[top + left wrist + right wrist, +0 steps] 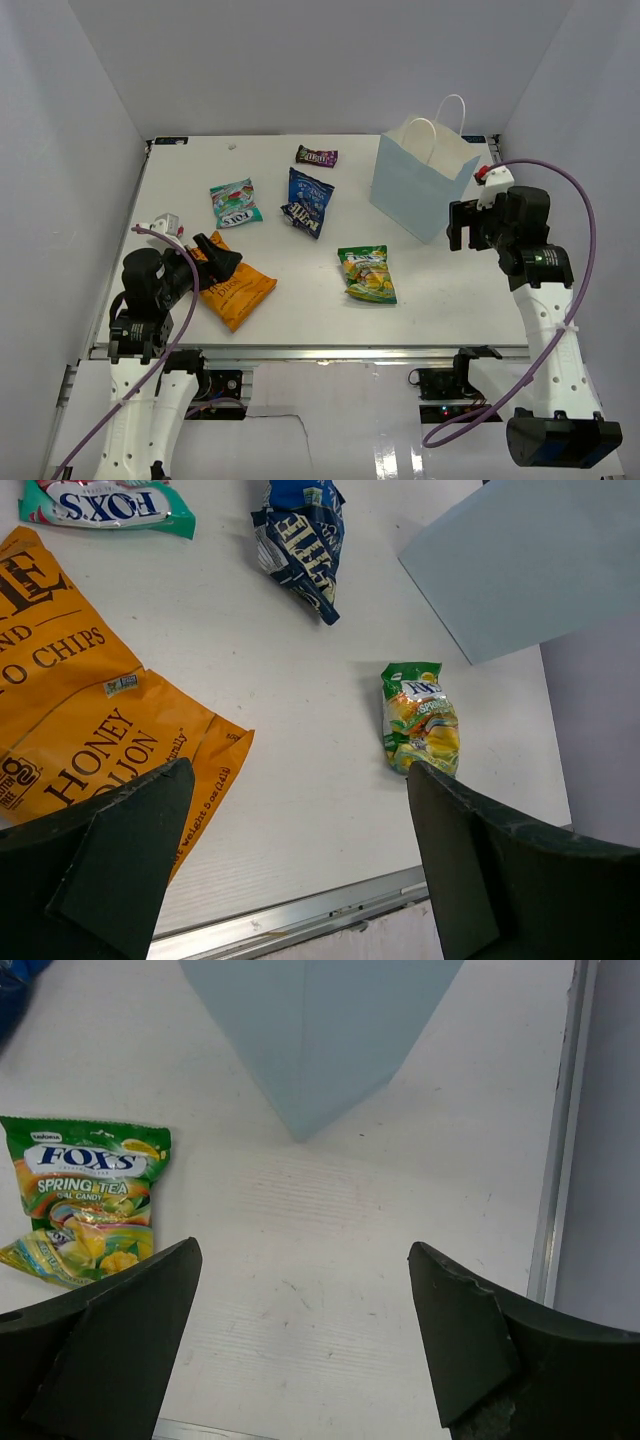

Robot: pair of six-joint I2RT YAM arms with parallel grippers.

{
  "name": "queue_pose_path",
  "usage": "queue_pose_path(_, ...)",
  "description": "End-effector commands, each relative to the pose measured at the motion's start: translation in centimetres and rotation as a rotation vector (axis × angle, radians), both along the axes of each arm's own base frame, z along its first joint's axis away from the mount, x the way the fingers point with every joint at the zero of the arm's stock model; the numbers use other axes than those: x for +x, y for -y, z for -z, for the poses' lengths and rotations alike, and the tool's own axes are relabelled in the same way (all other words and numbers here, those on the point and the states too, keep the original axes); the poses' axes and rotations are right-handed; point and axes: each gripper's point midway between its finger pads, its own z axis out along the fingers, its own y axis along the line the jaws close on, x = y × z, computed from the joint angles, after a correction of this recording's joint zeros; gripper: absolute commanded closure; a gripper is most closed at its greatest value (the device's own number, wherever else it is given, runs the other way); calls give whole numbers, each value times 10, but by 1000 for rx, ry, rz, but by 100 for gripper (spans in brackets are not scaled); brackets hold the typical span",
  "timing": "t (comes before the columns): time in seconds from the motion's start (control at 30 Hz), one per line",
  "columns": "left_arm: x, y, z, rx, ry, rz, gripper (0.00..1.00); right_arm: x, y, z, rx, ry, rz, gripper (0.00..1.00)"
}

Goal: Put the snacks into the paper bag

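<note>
the orange chip bag (90, 730) is showing "honey dijon", "chips" and "weight 5 oz". the green-yellow bag (85, 1200) is displaying "fox's spring tea". the teal-white bag (105, 502) is showing "fox's", upside down. the dark blue bag (298, 540) is bearing "kettle".

I work in a lab test cell. Plain white walls (300, 60) box in my white table (300, 275), edged with aluminium rail (330, 351)

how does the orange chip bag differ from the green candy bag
The orange chip bag is clearly larger than the green candy bag. The orange chip bag lies at the near left by the left gripper; the green candy bag lies nearer the paper bag. Both lie flat on the table, outside the paper bag.
</note>
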Motion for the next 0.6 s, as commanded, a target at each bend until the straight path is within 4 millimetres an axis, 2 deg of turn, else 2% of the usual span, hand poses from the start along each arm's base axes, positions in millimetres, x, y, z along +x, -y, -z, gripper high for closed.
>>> queue_pose_path(0.0, -3, -1, 1, -4, -19, -5, 2, 2, -5, -26, -34, 70, -76, 10)
queue_pose_path(0.03, -3, -1, 3, -5, -26, -11, 2, -2, -20, -25, -24, 84, -177, 10)
queue_pose_path(0.1, -3, -2, 6, -9, -36, -16, 2, -19, -36, -24, -125, 128, -410, 10)
queue_pose_path(0.13, -3, -1, 6, -11, -38, -13, 2, -38, -62, -23, -107, 158, -618, 10)
queue_pose_path(0.17, -3, -1, 7, -19, -46, -18, 2, -56, -67, -15, -173, 166, -749, 10)
queue_pose_path(0.27, -4, -2, 10, -26, -57, -31, 2, -68, -84, -3, -102, 110, -835, 10)
queue_pose_path(0.3, -5, -3, 12, -30, -69, -38, 2, -86, -89, 10, -109, 50, -944, 10)
queue_pose_path(0.37, -6, -5, 13, -33, -78, -58, 2, -88, -99, 32, -20, -80, -980, 10)
queue_pose_path(0.4, -5, -5, 14, -35, -84, -63, 2, -84, -111, 37, -8, -103, -1000, 10)
queue_pose_path(0.43, -6, -5, 13, -38, -87, -64, 2, -74, -112, 55, -12, -207, -946, 10)
queue_pose_path(0.47, -5, -5, 13, -37, -95, -64, 2, -69, -118, 64, -29, -239, -937, 10)
queue_pose_path(0.5, -6, -5, 15, -37, -104, -64, 2, -73, -135, 70, -60, -259, -987, 10)
queue_pose_path(0.53, -6, -5, 16, -36, -111, -66, 2, -59, -144, 78, -76, -275, -942, 10)
queue_pose_path(0.57, -6, -6, 17, -37, -118, -70, 2, -55, -153, 80, -68, -275, -942, 10)
